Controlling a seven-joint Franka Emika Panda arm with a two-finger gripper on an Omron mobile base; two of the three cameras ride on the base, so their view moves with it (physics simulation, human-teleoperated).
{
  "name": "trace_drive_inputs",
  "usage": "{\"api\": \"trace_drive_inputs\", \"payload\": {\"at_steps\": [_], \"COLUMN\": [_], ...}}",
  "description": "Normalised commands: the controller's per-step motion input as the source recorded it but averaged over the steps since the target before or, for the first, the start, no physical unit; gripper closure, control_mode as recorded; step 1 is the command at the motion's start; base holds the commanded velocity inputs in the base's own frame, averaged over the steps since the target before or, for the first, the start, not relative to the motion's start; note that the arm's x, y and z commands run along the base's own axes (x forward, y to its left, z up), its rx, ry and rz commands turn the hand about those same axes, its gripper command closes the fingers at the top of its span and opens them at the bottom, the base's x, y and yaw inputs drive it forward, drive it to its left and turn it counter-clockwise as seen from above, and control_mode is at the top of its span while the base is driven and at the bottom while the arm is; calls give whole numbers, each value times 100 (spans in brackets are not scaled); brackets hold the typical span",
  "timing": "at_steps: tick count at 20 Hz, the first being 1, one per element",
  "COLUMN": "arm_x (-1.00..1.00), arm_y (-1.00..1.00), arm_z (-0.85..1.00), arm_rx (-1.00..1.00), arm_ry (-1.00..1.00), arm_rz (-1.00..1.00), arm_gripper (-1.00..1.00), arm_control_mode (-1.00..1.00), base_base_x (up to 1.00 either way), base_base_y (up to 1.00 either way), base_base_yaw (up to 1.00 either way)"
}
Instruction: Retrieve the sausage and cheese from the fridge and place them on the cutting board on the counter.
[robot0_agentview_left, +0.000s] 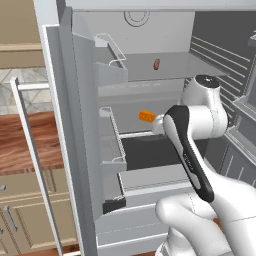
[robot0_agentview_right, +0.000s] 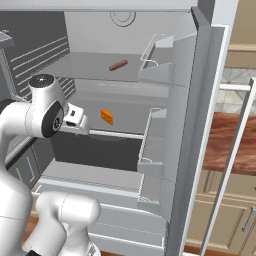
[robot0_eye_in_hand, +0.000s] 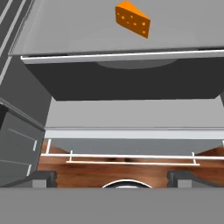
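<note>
The fridge (robot0_agentview_left: 85, 125) stands open, its grey shelves bare to both base views. On the upper shelf lies the small reddish-brown sausage (robot0_agentview_left: 157, 64) (robot0_agentview_right: 118, 65). One shelf lower sits the orange cheese (robot0_agentview_left: 146, 116) (robot0_agentview_right: 107, 117) wedge, which appears at the top of the hand view (robot0_eye_in_hand: 132, 19). My gripper (robot0_eye_in_hand: 113, 178) is open and holds nothing; it hovers at the front of the cheese's shelf, short of the wedge and apart from it. The reddish counter (robot0_agentview_left: 25, 145) (robot0_agentview_right: 235, 145) runs beside the fridge. The cutting board is out of view.
Wire-railed door bins (robot0_agentview_left: 112, 75) (robot0_agentview_right: 155, 60) jut from the open doors on both sides of the opening. A long bar handle (robot0_agentview_left: 30, 165) (robot0_agentview_right: 230, 165) runs down each door's edge. Beige cabinets (robot0_agentview_left: 20, 215) sit under the counter. A dark drawer (robot0_eye_in_hand: 127, 83) lies below the cheese shelf.
</note>
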Motion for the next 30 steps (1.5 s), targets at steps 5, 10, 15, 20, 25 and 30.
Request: {"api": "trace_drive_inputs", "payload": {"at_steps": [5,10,15,20,25,30], "arm_x": [0,0,0,49,78,55], "arm_y": [0,0,0,0,-7,-31], "arm_z": [0,0,0,-26,-3,4], "arm_rx": [0,0,0,-2,0,0], "arm_ry": [0,0,0,-16,-27,-5], "arm_rz": [0,0,0,0,0,0], "arm_gripper": [-100,-100,-100,-100,-100,-100], "arm_control_mode": [100,-100,-100,-100,-100,-100], "base_base_x": [0,0,0,0,0,0], "base_base_y": [0,0,0,0,0,0], "base_base_yaw": [0,0,0,0,0,0]}}
